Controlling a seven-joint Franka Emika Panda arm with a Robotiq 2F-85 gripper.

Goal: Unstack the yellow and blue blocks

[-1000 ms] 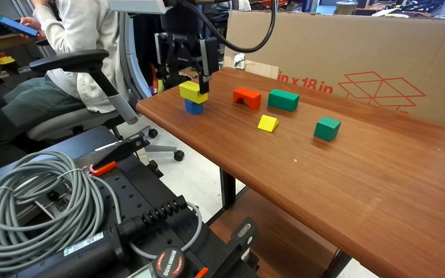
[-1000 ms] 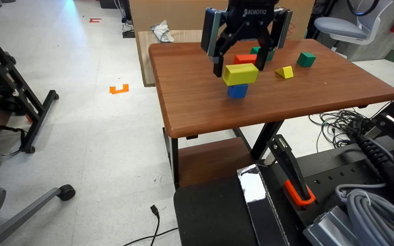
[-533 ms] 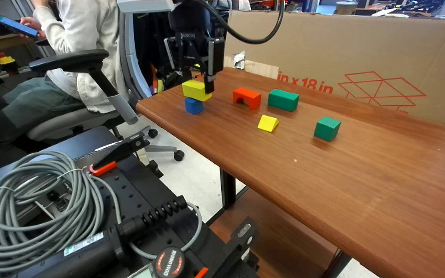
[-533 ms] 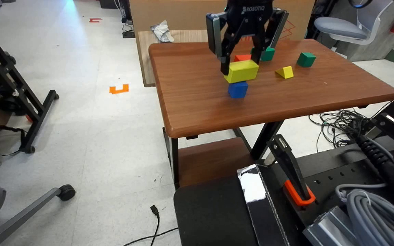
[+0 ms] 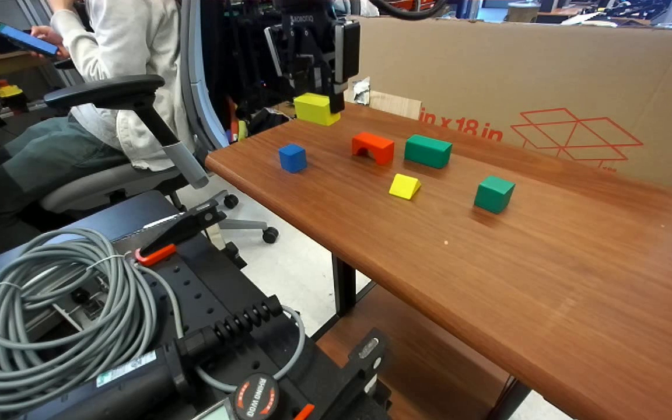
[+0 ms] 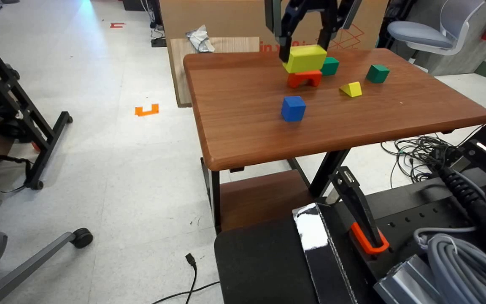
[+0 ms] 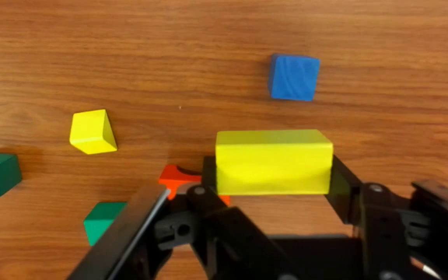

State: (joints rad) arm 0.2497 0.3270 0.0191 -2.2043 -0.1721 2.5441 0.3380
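Observation:
Off the table, the long yellow block (image 5: 315, 109) (image 6: 306, 60) (image 7: 273, 161) hangs in the air. My gripper (image 7: 273, 175) is shut on it, one finger pressed to each end, as the wrist view shows. By itself on the tabletop rests the blue block (image 5: 293, 158) (image 6: 293, 109) (image 7: 294, 77), with nothing on top of it. In an exterior view, the yellow block stands in front of part of the red arch (image 6: 304, 79).
On the brown table (image 5: 546, 280) also lie a yellow wedge (image 5: 405, 186), a green cube (image 5: 494, 195) and a longer green block (image 5: 427, 151). A cardboard sheet (image 5: 487, 70) stands behind the table. A chair with a seated person (image 5: 132, 70) is close to one end.
The gripper has closed on the yellow block and lifted it off the blue block, carrying it up and toward the red arch. The blue block has stayed where it was.

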